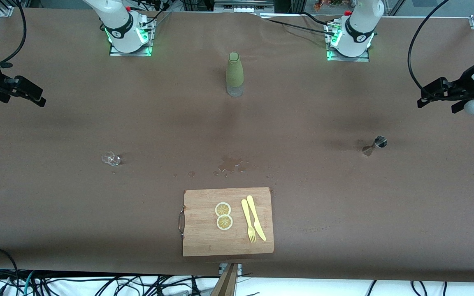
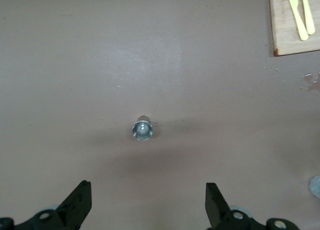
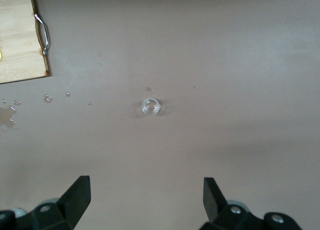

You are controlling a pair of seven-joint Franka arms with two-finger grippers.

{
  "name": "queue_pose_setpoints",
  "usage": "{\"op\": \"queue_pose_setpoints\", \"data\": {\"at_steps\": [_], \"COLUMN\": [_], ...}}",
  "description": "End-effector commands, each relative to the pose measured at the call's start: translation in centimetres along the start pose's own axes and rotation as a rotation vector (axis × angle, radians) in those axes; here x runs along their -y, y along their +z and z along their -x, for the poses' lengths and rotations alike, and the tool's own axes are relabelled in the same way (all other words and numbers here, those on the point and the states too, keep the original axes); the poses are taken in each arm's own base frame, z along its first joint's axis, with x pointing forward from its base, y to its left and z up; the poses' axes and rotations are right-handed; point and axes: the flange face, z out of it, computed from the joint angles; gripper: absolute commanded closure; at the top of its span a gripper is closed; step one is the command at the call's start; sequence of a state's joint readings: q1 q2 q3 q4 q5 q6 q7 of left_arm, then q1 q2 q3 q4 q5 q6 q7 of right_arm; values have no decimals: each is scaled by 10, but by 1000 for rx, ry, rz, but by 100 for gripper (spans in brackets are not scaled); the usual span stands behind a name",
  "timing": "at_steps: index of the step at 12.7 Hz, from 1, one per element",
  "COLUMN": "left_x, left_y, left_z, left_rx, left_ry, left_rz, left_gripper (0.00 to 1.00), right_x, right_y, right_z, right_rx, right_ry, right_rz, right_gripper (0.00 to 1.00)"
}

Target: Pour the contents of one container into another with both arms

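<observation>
A green sleeved bottle (image 1: 235,73) stands upright mid-table between the two arm bases. A small clear glass (image 1: 110,158) (image 3: 150,106) sits toward the right arm's end. A metal jigger (image 1: 375,144) (image 2: 142,130) stands toward the left arm's end. My right gripper (image 1: 21,96) (image 3: 146,197) hangs open and empty high over the table's right-arm end, and the glass shows well clear of its fingers. My left gripper (image 1: 436,100) (image 2: 148,202) hangs open and empty high over the left-arm end, and the jigger shows well apart from its fingers.
A wooden cutting board (image 1: 204,242) with a metal handle lies near the front camera's edge, carrying two lemon slices (image 1: 223,216) and a yellow plastic knife and fork (image 1: 252,224). A small water spill (image 1: 231,164) wets the brown table between board and bottle.
</observation>
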State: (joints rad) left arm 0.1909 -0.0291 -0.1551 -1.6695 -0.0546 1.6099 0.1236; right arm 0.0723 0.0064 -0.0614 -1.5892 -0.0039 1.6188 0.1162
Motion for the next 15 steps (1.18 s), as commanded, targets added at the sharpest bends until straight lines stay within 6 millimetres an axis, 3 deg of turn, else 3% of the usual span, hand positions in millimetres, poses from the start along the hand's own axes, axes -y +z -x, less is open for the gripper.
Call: {"op": "queue_pose_setpoints", "data": {"at_steps": [1, 4, 8, 15], "left_x": [-2, 3, 12, 2], "left_y": [-12, -20, -16, -26], "left_z": [14, 23, 27, 37], "left_rx": [18, 22, 55, 51], "left_ry": [-19, -15, -5, -62], "left_rz": [-60, -61, -55, -63], "left_gripper": [0, 0, 0, 0], "right_x": [1, 1, 3, 3], "right_y": [-4, -5, 0, 0], "right_z": [0, -1, -1, -2], "right_rx": [-7, -12, 2, -4], "right_ry": [13, 13, 8, 10], "right_rz": [-3, -4, -2, -4], "right_gripper": [0, 0, 0, 0]}}
